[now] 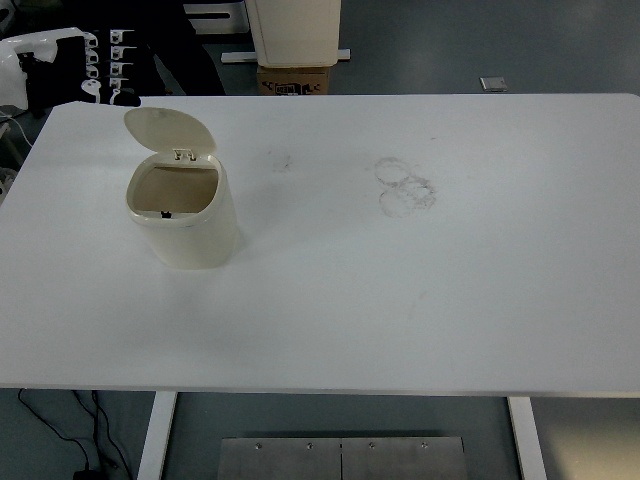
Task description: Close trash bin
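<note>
A small cream trash bin [190, 225] stands on the left part of the white table [400, 300]. Its hinged lid [166, 131] is raised and tilted back at the far side, so the bin's brownish inside [176, 189] shows. Only my left arm and hand are in view.
Faint grey ring marks [405, 185] stain the table's middle back. Beyond the far edge stands a cardboard box [293, 80] under a white cabinet [295, 32], and my black-and-white left hand is at the top left.
</note>
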You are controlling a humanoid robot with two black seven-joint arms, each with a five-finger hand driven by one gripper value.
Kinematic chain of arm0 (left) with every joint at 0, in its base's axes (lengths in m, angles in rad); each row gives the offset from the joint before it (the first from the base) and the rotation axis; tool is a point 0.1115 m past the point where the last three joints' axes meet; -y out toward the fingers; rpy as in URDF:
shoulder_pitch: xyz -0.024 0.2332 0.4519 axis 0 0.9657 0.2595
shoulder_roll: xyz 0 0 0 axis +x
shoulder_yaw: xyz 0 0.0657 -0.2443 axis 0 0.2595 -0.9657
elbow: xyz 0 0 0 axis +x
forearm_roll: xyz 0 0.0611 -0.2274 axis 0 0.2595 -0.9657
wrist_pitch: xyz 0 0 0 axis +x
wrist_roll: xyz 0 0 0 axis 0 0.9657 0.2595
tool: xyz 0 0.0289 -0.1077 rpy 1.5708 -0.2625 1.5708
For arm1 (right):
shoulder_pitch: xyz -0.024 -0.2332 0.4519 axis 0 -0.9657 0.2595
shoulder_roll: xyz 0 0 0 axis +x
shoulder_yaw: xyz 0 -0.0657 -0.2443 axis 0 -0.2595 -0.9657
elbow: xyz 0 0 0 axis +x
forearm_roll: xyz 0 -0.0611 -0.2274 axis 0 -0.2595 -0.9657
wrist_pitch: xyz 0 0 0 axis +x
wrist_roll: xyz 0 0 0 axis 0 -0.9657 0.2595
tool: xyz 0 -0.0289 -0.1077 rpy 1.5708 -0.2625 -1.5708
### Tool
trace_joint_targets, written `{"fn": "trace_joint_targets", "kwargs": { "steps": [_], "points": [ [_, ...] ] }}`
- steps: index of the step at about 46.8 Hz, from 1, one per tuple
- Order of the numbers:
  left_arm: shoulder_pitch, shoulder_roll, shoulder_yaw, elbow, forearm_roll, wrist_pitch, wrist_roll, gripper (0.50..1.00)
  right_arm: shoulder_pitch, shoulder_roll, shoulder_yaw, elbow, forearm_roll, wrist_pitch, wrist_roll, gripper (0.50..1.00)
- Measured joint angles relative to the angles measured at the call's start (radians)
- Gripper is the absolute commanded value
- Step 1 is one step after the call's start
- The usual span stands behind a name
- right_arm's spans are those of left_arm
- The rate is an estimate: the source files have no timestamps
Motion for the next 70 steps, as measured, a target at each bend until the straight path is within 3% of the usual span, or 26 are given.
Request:
{"fn": "trace_joint_targets", "kwargs": {
  "steps": [13,32,52,70],
  "points": [
    [-0.051,-0.002,0.019,-0.019,0.137,0.000,0.000,1.000,0.000,0.000,0.001,0.000,0.000,0.000,0.000,0.991],
    [-0.054,-0.029,0.019,-0.036,0.315,0.000,0.000,1.000,0.000,0.000,0.001,0.000,0.000,0.000,0.000,0.991],
    [-0.108,-0.048,0.023,-0.084,0.393,0.000,0.010,1.000,0.000,0.000,0.001,0.000,0.000,0.000,0.000,0.991],
    [-0.157,-0.012,0.067,-0.181,0.399,0.000,0.093,1.000,0.000,0.000,0.001,0.000,0.000,0.000,0.000,0.991]
  ]
}}
